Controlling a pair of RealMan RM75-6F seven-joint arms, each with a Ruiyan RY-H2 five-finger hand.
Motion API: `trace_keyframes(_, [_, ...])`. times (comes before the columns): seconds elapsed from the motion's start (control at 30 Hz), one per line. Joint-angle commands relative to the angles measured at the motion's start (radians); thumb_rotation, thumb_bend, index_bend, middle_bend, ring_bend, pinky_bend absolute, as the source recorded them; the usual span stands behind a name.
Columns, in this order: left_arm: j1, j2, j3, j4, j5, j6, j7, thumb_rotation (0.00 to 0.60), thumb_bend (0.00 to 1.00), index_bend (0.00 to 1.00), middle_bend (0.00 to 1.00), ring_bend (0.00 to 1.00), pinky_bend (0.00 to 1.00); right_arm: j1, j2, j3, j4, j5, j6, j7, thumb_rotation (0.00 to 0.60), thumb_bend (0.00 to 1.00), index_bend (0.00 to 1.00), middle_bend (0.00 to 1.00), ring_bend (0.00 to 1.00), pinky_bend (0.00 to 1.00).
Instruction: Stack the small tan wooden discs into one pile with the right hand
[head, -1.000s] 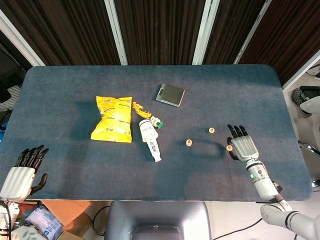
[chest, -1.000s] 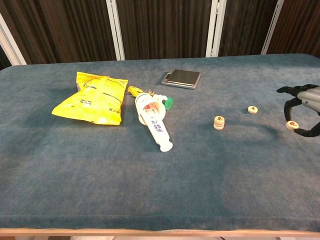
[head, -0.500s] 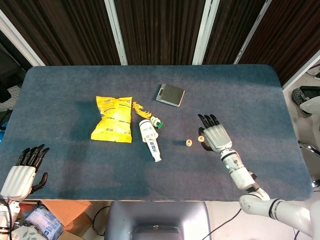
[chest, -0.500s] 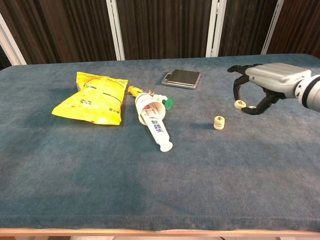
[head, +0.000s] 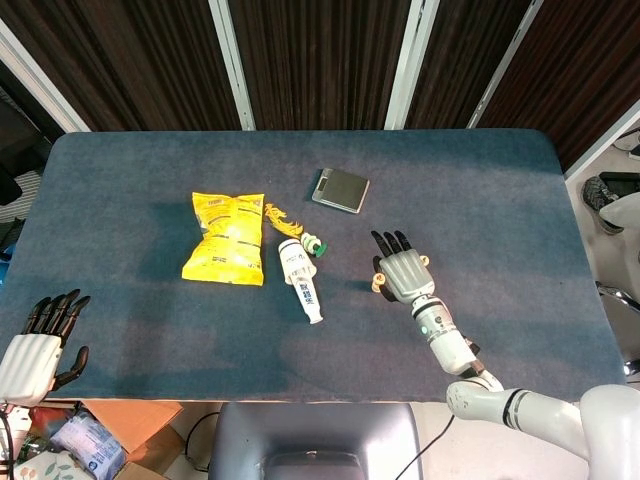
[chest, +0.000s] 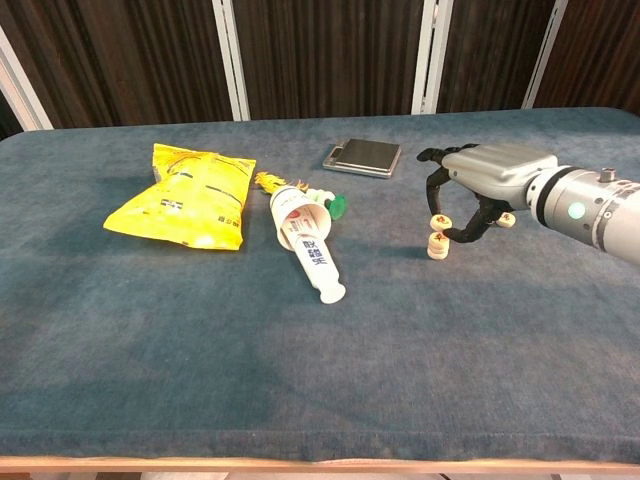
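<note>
Tan wood shows between my right hand's (chest: 470, 190) thumb and fingers: I am pinching one small disc (chest: 439, 221) and holding it just above the pile (chest: 437, 245), which sits on the blue table (chest: 200, 330) right of the middle. In the chest view there is a thin gap between the held disc and the top of the pile, so they are apart. Another disc (chest: 505, 219) lies on the surface just behind the hand, toward the right edge.

From the head view, my right hand (head: 400, 272) is palm down, its dark fingers pointing toward the far edge, with the forearm running back toward the near right corner. The pile is partly hidden under the held disc there, at the hand's left side.

My left hand (head: 38, 345) hangs off the near left corner, fingers apart, holding nothing.

Left of the middle lie a yellow snack bag (chest: 188, 197), a white tube (chest: 305, 241) with a green cap (chest: 337, 206) beside it, and a grey flat case (chest: 364, 156) farther back.
</note>
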Motion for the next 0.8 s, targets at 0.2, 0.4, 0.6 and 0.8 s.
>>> trace_keyframes(0.2, [0.0,0.0,0.001,0.0,0.003,0.001,0.0,0.6,0.51,0.0,0.0,0.0,0.04,0.008,-0.007,-0.013,0.014,0.01,0.003,-0.002,0.6,0.48,0.64,0.04,0.0,0.0])
trace_keyframes(0.4, [-0.001,-0.001,0.0,0.001,0.002,-0.001,0.0,0.6,0.51,0.0,0.0,0.0,0.04,0.01,-0.006,-0.023,0.011,0.015,0.008,-0.007,0.6,0.48,0.64,0.04,0.0,0.0])
trace_keyframes(0.6, [0.001,-0.001,0.0,0.001,0.004,0.003,0.001,0.6,0.51,0.0,0.0,0.0,0.04,0.016,-0.011,-0.029,0.018,0.024,0.004,-0.01,0.6,0.48,0.63,0.04,0.0,0.0])
trace_keyframes(0.8, [0.002,0.0,-0.001,0.002,0.002,0.005,-0.001,0.6,0.51,0.0,0.0,0.0,0.04,0.018,-0.009,-0.036,0.01,0.031,0.004,-0.014,0.6,0.48,0.57,0.04,0.0,0.0])
